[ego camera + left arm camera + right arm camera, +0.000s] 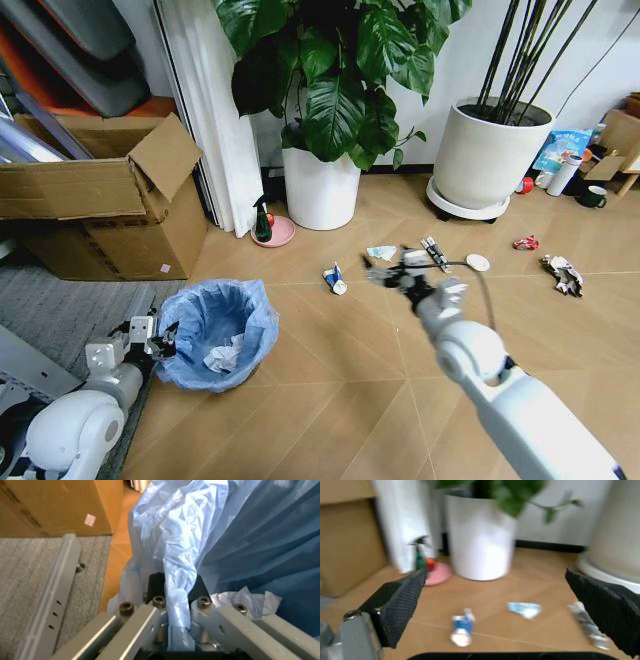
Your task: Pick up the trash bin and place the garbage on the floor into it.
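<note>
Left gripper (165, 343) fingers clenched on the trash bin (220, 335) rim; right gripper (385, 274) outstretched, fingers released.

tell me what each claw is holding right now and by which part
The left claw is shut on the trash bin, pinching its bag-covered rim. The right claw is open and holds nothing, hanging above the floor.

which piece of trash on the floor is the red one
The crumpled red wrapper, lying between the white disc and the printed wrapper at far right. The other pieces are white, blue-white or printed.
</note>
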Tool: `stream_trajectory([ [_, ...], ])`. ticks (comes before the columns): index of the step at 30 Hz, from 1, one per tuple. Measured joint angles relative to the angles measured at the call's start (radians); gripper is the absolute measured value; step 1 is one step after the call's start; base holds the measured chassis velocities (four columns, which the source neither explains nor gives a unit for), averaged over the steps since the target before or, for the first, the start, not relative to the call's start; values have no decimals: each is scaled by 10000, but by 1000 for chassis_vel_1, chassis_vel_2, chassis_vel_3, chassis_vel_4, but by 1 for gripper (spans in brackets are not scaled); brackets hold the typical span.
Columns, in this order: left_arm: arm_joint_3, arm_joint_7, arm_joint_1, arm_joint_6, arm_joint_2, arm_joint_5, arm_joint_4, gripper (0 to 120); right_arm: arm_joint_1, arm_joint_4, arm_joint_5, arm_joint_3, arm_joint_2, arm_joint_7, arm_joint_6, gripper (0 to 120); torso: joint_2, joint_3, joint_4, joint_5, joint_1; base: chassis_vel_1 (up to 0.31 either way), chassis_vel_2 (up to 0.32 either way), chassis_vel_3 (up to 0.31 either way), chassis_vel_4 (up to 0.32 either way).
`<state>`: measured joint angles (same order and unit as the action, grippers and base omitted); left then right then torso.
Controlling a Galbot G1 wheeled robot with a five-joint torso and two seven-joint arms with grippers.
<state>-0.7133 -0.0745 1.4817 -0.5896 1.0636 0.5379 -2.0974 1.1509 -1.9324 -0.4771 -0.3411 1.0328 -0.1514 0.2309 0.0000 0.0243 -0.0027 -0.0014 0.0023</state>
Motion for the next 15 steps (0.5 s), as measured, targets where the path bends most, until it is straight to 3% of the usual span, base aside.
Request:
stream_trajectory([
  [2, 0, 9, 21, 22, 24, -55, -41, 0, 202, -38, 39, -239, 34, 10, -9, 100, 0, 0, 1, -8, 0, 0, 0, 0, 0],
  [3, -25, 57, 151, 66, 92, -193, -193, 0, 901, -125, 158, -1028, 190, 121, -99, 100, 0, 0, 3, -1, 0, 0, 0, 0, 0],
  [8, -54, 143, 278, 114, 113, -348, -287, 0, 1598, -130, 322, -1719, 455, 337, -306, 100, 0, 0, 2, -4, 0, 0, 0, 0, 0],
  [15, 6, 174, 277, 129, 107, -407, -306, 0, 1808, -108, 373, -2014, 624, 464, -403, 100, 0, 0, 2, -8, -1, -27, 38, 42, -35],
])
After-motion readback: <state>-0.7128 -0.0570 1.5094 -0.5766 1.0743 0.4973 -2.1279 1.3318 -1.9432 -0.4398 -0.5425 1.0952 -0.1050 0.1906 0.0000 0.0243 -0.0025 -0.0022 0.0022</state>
